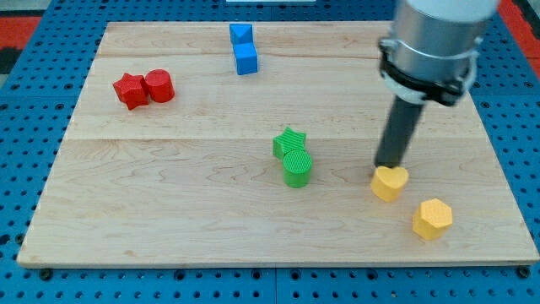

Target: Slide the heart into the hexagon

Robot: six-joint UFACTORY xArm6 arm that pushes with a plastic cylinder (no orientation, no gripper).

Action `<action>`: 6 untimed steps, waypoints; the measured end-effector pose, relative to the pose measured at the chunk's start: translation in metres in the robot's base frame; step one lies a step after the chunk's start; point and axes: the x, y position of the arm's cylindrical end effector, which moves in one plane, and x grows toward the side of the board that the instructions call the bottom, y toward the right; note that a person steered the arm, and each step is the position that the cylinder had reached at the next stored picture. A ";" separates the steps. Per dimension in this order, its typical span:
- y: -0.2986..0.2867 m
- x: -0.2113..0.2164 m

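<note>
A yellow heart block [389, 183] lies on the wooden board at the view's lower right. A yellow hexagon block [432, 219] lies a short way below and to the right of it, with a small gap between them. My tip [390, 166] stands at the heart's upper edge, touching or nearly touching it, on the side away from the hexagon. The dark rod rises from there to the arm's grey body at the view's top right.
A green star [289, 142] and a green cylinder [297, 167] sit together at the board's middle. A red star [130, 90] and a red cylinder [159, 85] sit at the upper left. Two blue blocks [244, 48] sit at the top centre. The board's right edge [515, 203] is near the hexagon.
</note>
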 end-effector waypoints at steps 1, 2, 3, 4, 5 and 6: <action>0.022 0.028; 0.025 0.033; 0.028 0.011; -0.020 0.002; -0.027 0.024; -0.004 0.024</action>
